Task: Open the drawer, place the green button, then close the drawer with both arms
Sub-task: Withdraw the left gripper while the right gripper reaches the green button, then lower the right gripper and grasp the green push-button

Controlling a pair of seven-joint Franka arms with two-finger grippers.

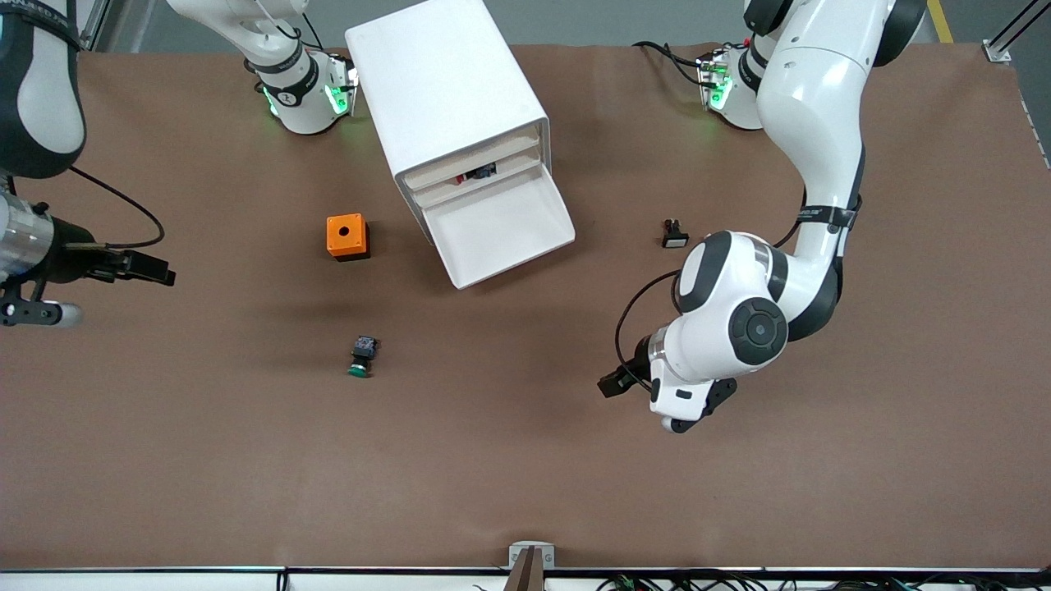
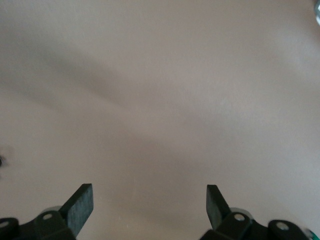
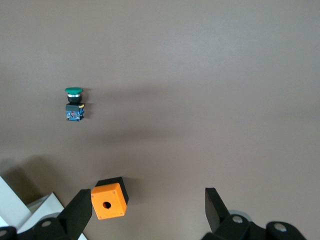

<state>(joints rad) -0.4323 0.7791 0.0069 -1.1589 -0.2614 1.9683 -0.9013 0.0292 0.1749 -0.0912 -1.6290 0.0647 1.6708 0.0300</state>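
The white cabinet [image 1: 443,90] stands toward the robots' side of the table. One lower drawer [image 1: 502,228] is pulled out, and its tray looks empty. The button [image 1: 362,355], with a green cap and black body, lies on its side on the table, nearer to the front camera than the orange box. It also shows in the right wrist view [image 3: 74,103]. My right gripper [image 1: 160,272] is open and empty in the air at the right arm's end of the table; its wrist view [image 3: 149,210] shows its fingers apart. My left gripper [image 1: 614,382] is open and empty over bare table [image 2: 150,205].
An orange box with a hole [image 1: 347,236] sits beside the open drawer and shows in the right wrist view [image 3: 107,201]. A black-and-white switch [image 1: 674,235] lies toward the left arm's end. The brown table [image 1: 493,460] is bare toward the front camera.
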